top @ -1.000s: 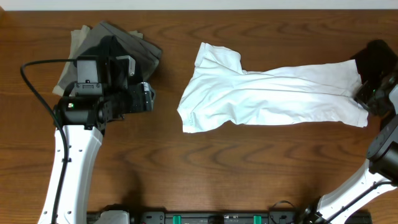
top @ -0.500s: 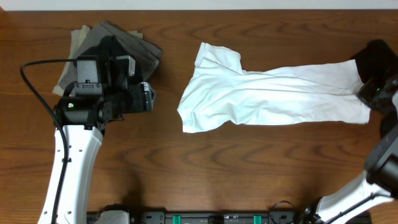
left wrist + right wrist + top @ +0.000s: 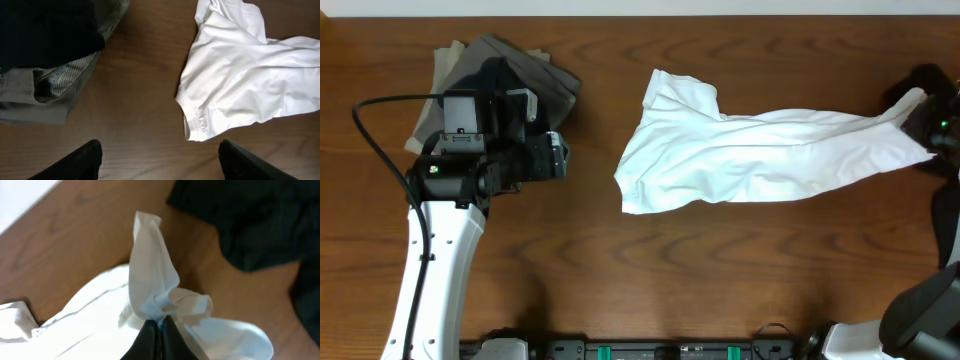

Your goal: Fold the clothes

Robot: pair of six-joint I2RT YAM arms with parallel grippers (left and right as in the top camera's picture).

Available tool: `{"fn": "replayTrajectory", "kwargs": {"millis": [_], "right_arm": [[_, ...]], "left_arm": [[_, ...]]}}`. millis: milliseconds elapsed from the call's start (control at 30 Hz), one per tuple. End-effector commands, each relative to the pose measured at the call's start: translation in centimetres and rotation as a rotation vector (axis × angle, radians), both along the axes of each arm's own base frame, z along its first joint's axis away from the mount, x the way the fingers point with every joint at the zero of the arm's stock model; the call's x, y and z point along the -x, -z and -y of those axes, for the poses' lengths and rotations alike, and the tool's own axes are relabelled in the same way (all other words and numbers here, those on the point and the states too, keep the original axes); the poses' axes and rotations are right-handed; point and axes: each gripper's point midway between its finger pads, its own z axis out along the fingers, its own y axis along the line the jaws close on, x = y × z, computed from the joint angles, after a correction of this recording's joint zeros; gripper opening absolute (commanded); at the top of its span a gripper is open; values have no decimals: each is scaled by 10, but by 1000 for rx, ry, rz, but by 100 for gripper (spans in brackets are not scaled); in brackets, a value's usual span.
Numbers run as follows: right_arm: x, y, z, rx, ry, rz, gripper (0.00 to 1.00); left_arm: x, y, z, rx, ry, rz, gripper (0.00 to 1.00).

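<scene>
Plainly, the shirt (image 3: 760,160) lies stretched across the middle and right of the overhead frame, its long axis running left to right and rising slightly toward the right edge. The right gripper (image 3: 159,326) is closed tight on a bunched pinch of white cloth at that right end. The wrist view shows the fabric rucked up above the fingertips, and it looks raised off the table (image 3: 740,270), though how far I cannot tell. The other end, with a sleeve at upper centre and a stitched edge at lower centre, rests flat on the wood. The left gripper (image 3: 160,160) stands wide and holds nothing, over bare wood in the left of the frame, beside the pile (image 3: 500,75) of grey and dark clothes at upper left. From it the shirt's free end lies straight to the right, near but apart. A black garment (image 3: 932,78) sits at the far right edge, by the held end. So the left arm is the nearer to the free end, and spreading or folding the shirt likely turns on a reach rightward along that axis.
</scene>
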Motion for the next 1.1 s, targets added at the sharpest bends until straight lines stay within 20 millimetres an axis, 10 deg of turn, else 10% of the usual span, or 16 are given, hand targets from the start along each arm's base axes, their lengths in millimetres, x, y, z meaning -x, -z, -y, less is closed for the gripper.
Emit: {"fn": "replayTrajectory", "kwargs": {"millis": [0,267,567,700,1067], "right_arm": [[10,5,12,20,119,-49,1],[9,5,13,17,133,-43,1],[-28,-20,-32,-23,-277,159,6],[-34,-46,-84,-3,-721,362,1],[5,-105,-153,-203,-1125,765,1]], "left_arm": [[-3,-7,0,6,-8,18,77],[-3,-7,0,6,-8,19,76],[-3,-7,0,6,-8,18,77],[-3,-7,0,6,-8,18,77],[-2,-6,0,6,-8,14,76]]}}
